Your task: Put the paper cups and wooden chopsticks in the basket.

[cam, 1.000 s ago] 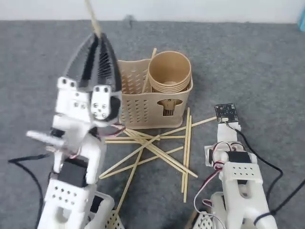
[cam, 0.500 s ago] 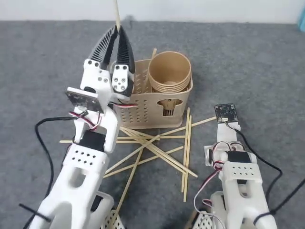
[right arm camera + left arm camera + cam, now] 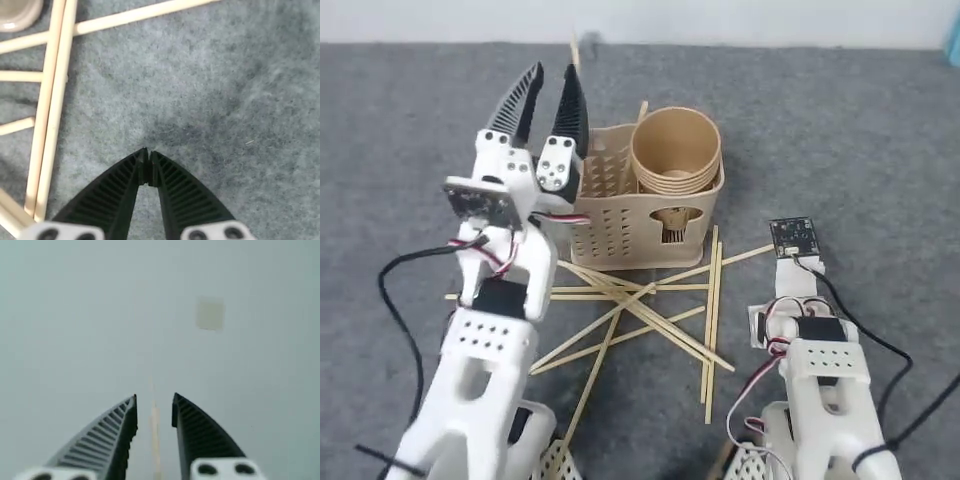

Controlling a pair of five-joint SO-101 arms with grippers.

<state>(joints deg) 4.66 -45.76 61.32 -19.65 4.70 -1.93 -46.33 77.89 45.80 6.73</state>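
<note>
Showing faintly, chopstick [image 3: 155, 421] (between left jaws)

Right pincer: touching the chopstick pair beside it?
Apart. The right wrist view shows the shut right pincer over bare carpet, with a clear gap to the chopstick pair.

Grey carpet [image 3: 860, 130] meets a white wall [image 3: 740, 18] along the far edge

One basket [image 3: 620, 235], one stack of paper cups [image 3: 676, 150], and roughly ten loose chopsticks [image 3: 713, 300].
</note>
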